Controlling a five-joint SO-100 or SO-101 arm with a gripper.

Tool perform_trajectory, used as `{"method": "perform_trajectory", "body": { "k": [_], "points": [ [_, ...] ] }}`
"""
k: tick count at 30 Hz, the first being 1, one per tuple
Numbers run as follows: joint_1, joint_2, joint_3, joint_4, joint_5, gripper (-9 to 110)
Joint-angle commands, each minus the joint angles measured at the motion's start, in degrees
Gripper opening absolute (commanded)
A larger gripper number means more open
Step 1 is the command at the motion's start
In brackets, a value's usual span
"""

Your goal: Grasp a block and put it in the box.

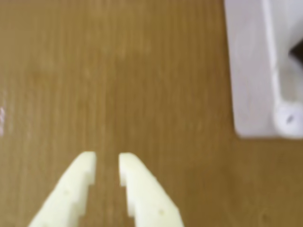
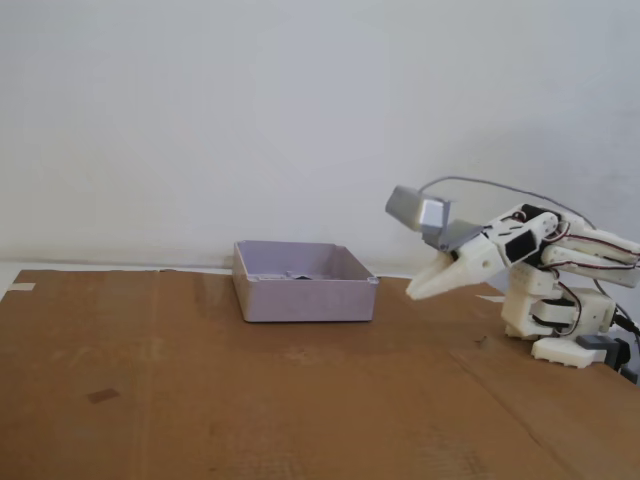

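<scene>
While no block can be made out on the counter (image 2: 200, 400) in either view, the box (image 2: 303, 281) is seen near its back edge, just left of the gripper (image 2: 412, 293) in the fixed view. In the wrist view, the gripper (image 1: 107, 161) is held slightly apart and empty above bare counter.

A shallow pale lilac square box (image 2: 304, 283) sits on brown cardboard (image 2: 250, 400), the white folded arm's gripper (image 2: 415, 291) at its three o'clock.

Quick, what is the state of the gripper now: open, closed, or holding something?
Gripper: slightly open, with a narrow gap between the fingers, holding nothing; only bare table shows beneath it.
</scene>
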Motion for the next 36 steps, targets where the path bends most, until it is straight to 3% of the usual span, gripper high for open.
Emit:
{"method": "perform_trajectory", "body": {
  "k": [1,30,36],
  "points": [
    [0.18,3.60,2.29,5.36,-0.26,5],
    [0.18,7.56,2.20,42.45,0.26,5],
    [0.18,7.56,2.11,42.80,-0.09,5]
  ]
}}
